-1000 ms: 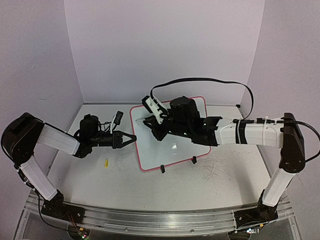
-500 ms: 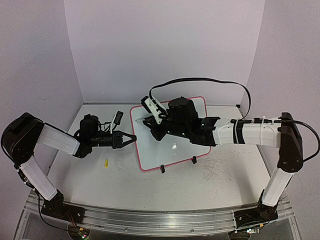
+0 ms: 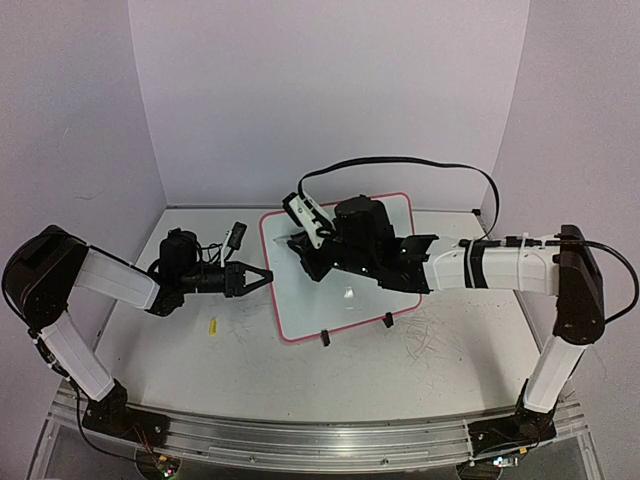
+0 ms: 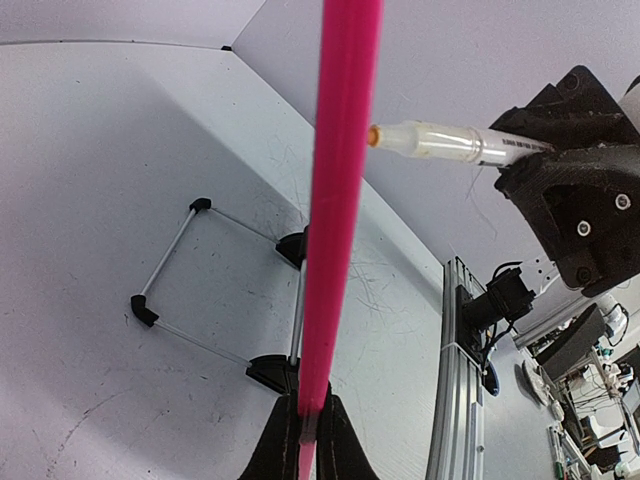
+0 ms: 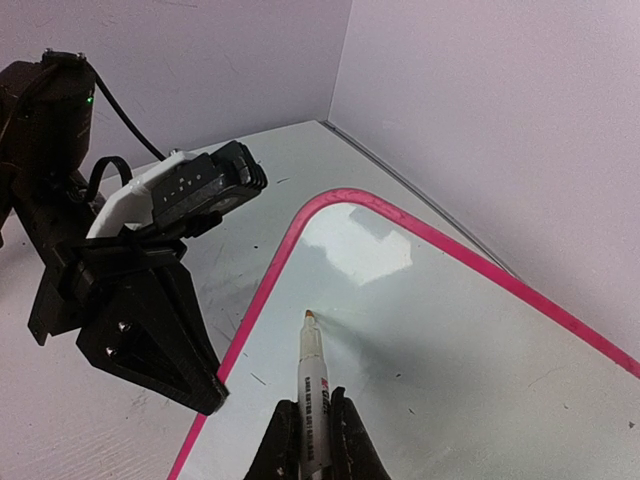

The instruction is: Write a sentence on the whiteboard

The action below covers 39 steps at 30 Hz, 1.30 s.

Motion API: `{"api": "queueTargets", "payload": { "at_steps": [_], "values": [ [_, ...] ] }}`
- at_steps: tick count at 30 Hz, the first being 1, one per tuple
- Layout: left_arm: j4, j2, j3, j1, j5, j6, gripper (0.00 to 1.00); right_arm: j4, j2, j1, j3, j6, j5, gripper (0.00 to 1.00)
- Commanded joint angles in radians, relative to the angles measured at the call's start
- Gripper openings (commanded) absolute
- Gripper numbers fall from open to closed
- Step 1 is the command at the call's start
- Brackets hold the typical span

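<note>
The whiteboard (image 3: 345, 300), white with a pink rim (image 5: 258, 293), lies tilted on the table. My left gripper (image 3: 266, 273) is shut on the rim at the board's left edge; in the left wrist view the pink edge (image 4: 340, 200) runs up from between the fingers (image 4: 305, 432). My right gripper (image 5: 312, 425) is shut on a white marker (image 5: 316, 385). Its orange tip (image 5: 309, 316) sits at the board's surface near the far left corner. The marker (image 4: 440, 142) also shows in the left wrist view. No sentence shows on the board in any view.
Two black clip feet (image 3: 325, 338) (image 3: 387, 321) hold the board's near edge. A small yellow piece (image 3: 212, 326) lies on the scratched tabletop (image 3: 430, 345) left of the board. A black cable (image 3: 400, 160) arcs above the right arm. Walls close in at the back and sides.
The right arm has edged slightly left over the board with the marker. The left arm and the board have not moved.
</note>
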Motion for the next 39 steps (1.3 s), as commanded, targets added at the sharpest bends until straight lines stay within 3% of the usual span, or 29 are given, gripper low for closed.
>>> {"api": "queueTargets", "payload": {
  "at_steps": [1, 39],
  "values": [
    [0.013, -0.013, 0.045, -0.002, 0.029, 0.000, 0.00, 0.032, 0.015, 0.002, 0.035, 0.004, 0.027, 0.00],
    [0.001, -0.023, 0.049, -0.002, 0.029, 0.006, 0.00, 0.004, -0.019, 0.019, -0.062, 0.071, -0.012, 0.00]
  ]
}}
